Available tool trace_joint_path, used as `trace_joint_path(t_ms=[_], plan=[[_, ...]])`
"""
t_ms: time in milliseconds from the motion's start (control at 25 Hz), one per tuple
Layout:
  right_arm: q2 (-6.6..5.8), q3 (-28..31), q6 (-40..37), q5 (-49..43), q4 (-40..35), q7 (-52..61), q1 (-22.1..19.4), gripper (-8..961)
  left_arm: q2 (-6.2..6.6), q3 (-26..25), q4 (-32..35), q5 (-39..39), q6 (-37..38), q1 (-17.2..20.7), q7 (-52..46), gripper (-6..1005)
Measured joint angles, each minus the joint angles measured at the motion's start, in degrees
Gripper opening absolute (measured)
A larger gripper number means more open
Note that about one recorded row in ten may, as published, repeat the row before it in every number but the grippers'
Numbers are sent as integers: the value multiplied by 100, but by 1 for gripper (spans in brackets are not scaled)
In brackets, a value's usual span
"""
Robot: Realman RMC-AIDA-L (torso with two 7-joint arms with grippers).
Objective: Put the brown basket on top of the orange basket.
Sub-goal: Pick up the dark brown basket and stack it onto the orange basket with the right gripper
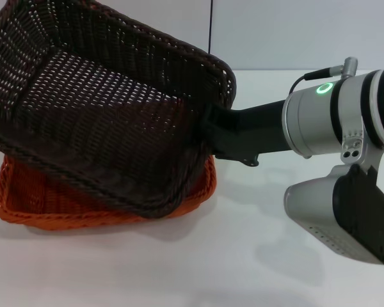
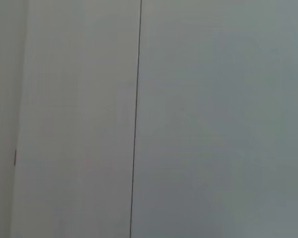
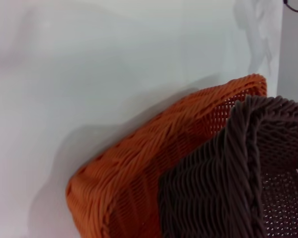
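looks like a lab or test room, not a home. a bare white table [image 1: 198, 268] runs up to plain pale wall panels [image 2: 213, 119] with a thin dark seam [image 2: 137, 99] between them. the only things out are two woven baskets [image 1: 102, 115], one held over the other by a robot arm [image 1: 345, 115] with a green status light [image 1: 324, 89].

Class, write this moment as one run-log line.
right gripper: grips brown basket rim | basket: tilted over orange basket, not level | left arm: unseen
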Motion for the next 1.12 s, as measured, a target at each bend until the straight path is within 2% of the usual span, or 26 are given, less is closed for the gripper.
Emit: trace_joint_path(t_ms=[440, 680, 1120], plan=[[-26, 376, -99, 364, 472, -1021, 60, 161, 9, 3, 0, -54, 0, -12, -1, 755], [-122, 420, -178, 401, 744, -1082, 208, 161, 6, 37, 0, -78, -4, -17, -1, 755], [-105, 493, 6, 638, 908, -1050, 205, 160, -9, 146, 0, -80, -75, 0, -39, 755]])
